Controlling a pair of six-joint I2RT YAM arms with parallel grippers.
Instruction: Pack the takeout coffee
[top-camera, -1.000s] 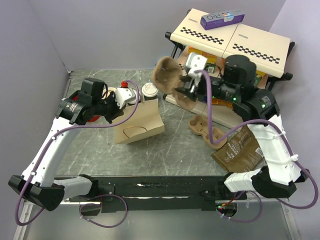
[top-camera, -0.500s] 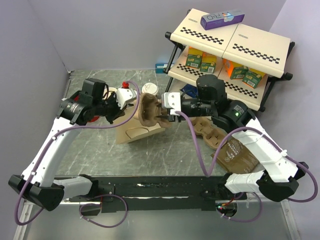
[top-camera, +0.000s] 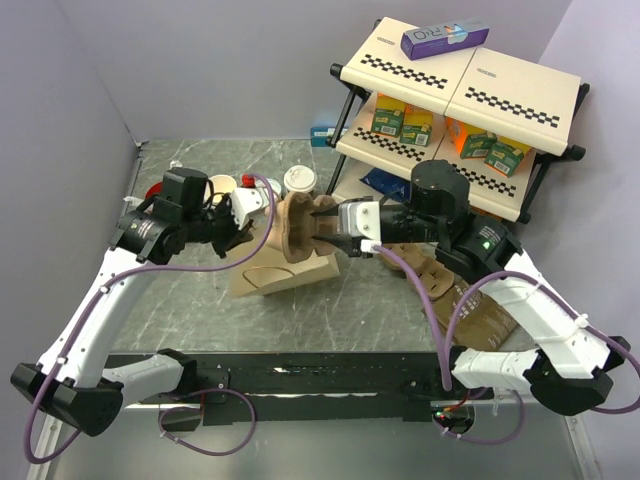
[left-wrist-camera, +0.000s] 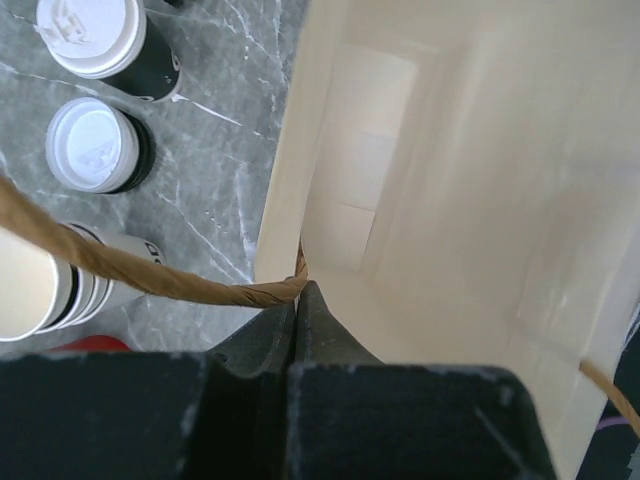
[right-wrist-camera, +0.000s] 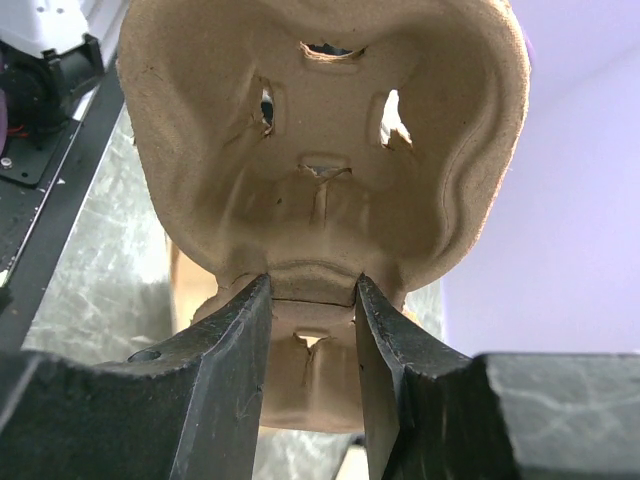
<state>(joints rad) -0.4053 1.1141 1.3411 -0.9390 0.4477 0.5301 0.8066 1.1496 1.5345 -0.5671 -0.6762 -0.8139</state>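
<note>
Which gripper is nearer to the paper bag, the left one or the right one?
Left. The left gripper is shut on the paper bag at its rim, touching it. The right gripper is just to the bag's right, holding a cup tray.

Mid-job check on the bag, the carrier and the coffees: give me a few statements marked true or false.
1. The right tool grips a pulp carrier. True.
2. The left tool hangs open above the bag. False: it is shut on the bag's rim, by the handle.
3. Two lidded coffees stand on the table, outside the bag. True.
4. A coffee sits in the carrier. False: its pockets are empty.
</note>
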